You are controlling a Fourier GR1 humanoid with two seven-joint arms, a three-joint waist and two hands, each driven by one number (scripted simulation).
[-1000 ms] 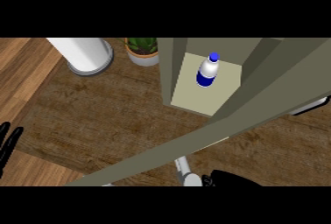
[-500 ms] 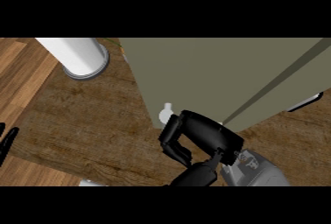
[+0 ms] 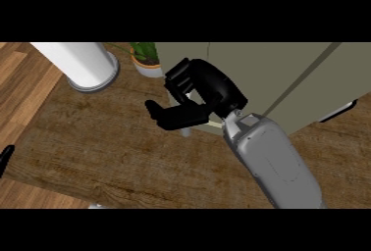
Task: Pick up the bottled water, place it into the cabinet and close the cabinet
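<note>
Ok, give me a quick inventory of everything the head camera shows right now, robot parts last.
Counter: one, brown wood-grain top, fills most of the view.
Cabinet: one, grey-green, upper right, its door nearly shut with a thin pale gap of the inside showing by the hand.
White cylinder: one, white with a grey base ring, upper left on the counter.
Potted plant: one, green leaves in a pale pot, top centre beside the cabinet.
Bottled water: none visible in this view.
Right forearm: one, grey, coming up from the lower right.
Right hand: one, black, fingers curled, at the cabinet door's edge.
Left hand: only a black sliver at the left edge.
</note>
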